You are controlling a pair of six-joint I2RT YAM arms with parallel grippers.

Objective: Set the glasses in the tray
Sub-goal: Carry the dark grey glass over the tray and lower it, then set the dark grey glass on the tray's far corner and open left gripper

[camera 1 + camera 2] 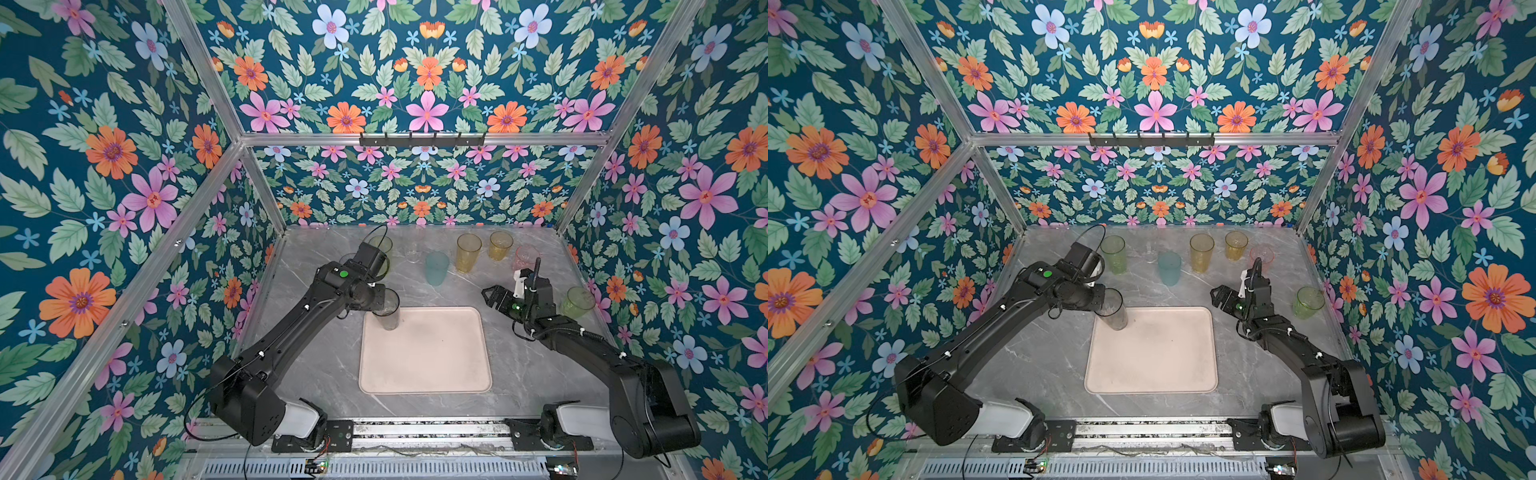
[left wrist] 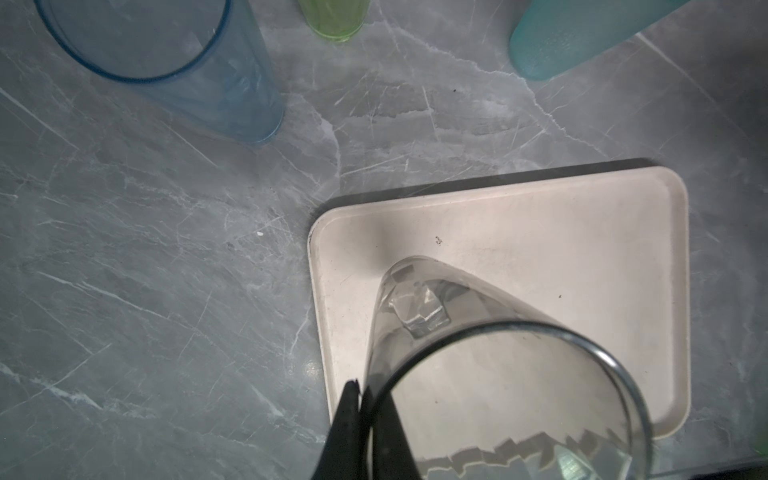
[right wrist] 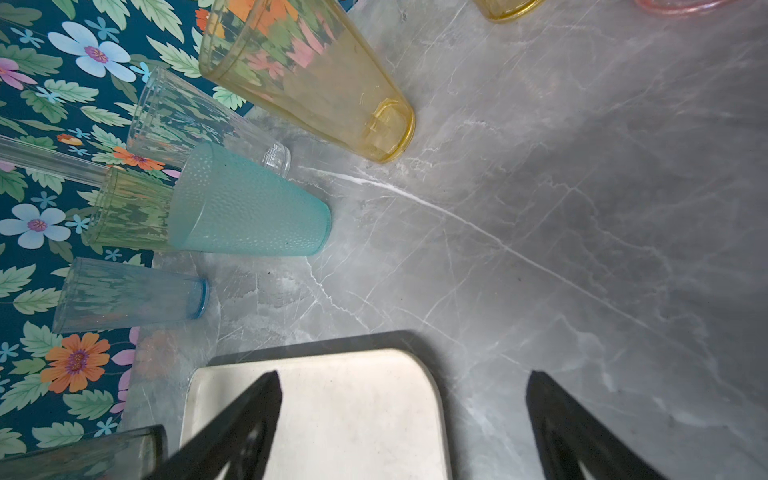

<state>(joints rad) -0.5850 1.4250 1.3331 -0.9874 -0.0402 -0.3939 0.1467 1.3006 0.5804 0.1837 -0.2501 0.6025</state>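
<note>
Tabletop (image 2: 166, 291): grey marble-look slab, smooth, faint sheen, white veins; tray (image 2: 540, 232): pale pink, matt, lightly scuffed and speckled; smoky tumbler (image 2: 415, 332): clear smooth wall, glossy, faceted base; teal tumbler (image 3: 249, 212): frosted, dimpled all over, semi-matt; tall amber tumbler (image 3: 316, 70): glossy, see-through, smooth; frame (image 1: 299, 138): bare brushed metal, silvery; walls (image 1: 104, 83): printed floral covering, matt; arm shells (image 1: 274, 353): black, matt, plastic-looking.
</note>
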